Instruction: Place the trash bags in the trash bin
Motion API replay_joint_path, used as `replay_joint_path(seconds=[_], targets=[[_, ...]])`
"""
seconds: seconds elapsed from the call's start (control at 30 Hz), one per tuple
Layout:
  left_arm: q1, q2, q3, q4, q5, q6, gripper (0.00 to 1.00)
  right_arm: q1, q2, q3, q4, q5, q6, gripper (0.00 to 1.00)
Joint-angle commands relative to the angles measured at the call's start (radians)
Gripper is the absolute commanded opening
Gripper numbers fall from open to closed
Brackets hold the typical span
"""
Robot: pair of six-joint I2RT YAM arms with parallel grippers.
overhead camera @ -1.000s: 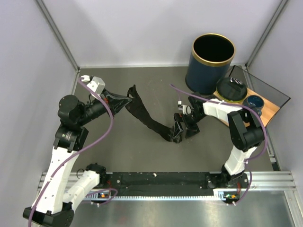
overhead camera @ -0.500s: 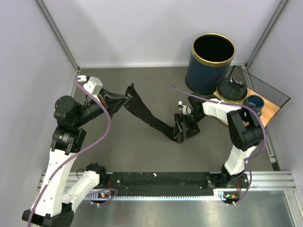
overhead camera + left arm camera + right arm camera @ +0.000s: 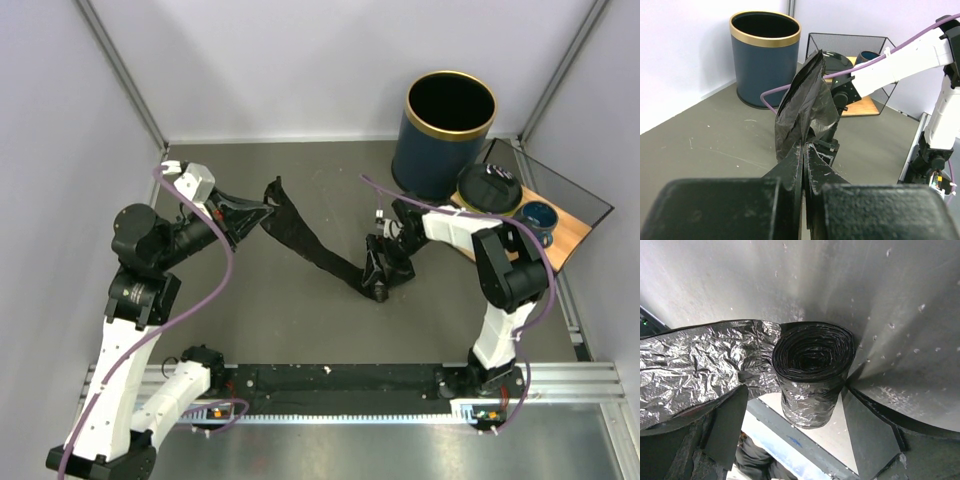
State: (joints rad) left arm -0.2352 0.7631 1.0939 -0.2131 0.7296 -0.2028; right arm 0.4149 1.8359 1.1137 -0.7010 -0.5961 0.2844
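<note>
A long strip of black trash bag (image 3: 312, 245) stretches across the grey floor from my left gripper (image 3: 268, 208) down to a small black roll (image 3: 377, 280). My left gripper (image 3: 805, 144) is shut on the crinkled end of the bag (image 3: 802, 102), which hangs lifted. In the right wrist view, my right gripper (image 3: 795, 390) straddles the upright roll (image 3: 812, 372). Its jaws are open, with a gap on the left side, and the bag film (image 3: 695, 367) trails off to the left. The navy trash bin (image 3: 448, 130) with a gold rim stands at the back right, apart from both grippers.
A wooden board (image 3: 563, 238) at the right holds a black round lid (image 3: 488, 188) and a small blue mug (image 3: 540, 213), beside a wire mesh basket (image 3: 575, 195). Pale walls close in on the left, back and right. A black rail (image 3: 340, 382) runs along the near edge.
My right gripper's jaws have narrowed around the roll and the wrist has shifted slightly left. The left gripper keeps its hold on the bag's end, almost unmoved.
</note>
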Motion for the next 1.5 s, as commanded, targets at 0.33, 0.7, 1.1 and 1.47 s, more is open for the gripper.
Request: replay_joint_path(seconds=[0.33,0.7,1.1,1.47], targets=[[0.005,-0.028,-0.095,-0.225,-0.325,0.152,0.00,0.019,0.086,-0.015,0.149,0.096,-0.037,0.00],[0.031,0.079,-0.217,-0.311,-0.454,0.115,0.75,0.009,-0.266,0.001,0.155,-0.027,-0.278,0.00],[0.116,0.077,-0.331,0.086,0.324,0.339,0.88,0.015,-0.454,0.127,-0.034,-0.255,-0.563,0.00],[-0.042,0.347,-0.239,0.098,0.515,0.744,0.99,0.145,-0.616,0.120,-0.189,-0.272,-0.833,0.00]])
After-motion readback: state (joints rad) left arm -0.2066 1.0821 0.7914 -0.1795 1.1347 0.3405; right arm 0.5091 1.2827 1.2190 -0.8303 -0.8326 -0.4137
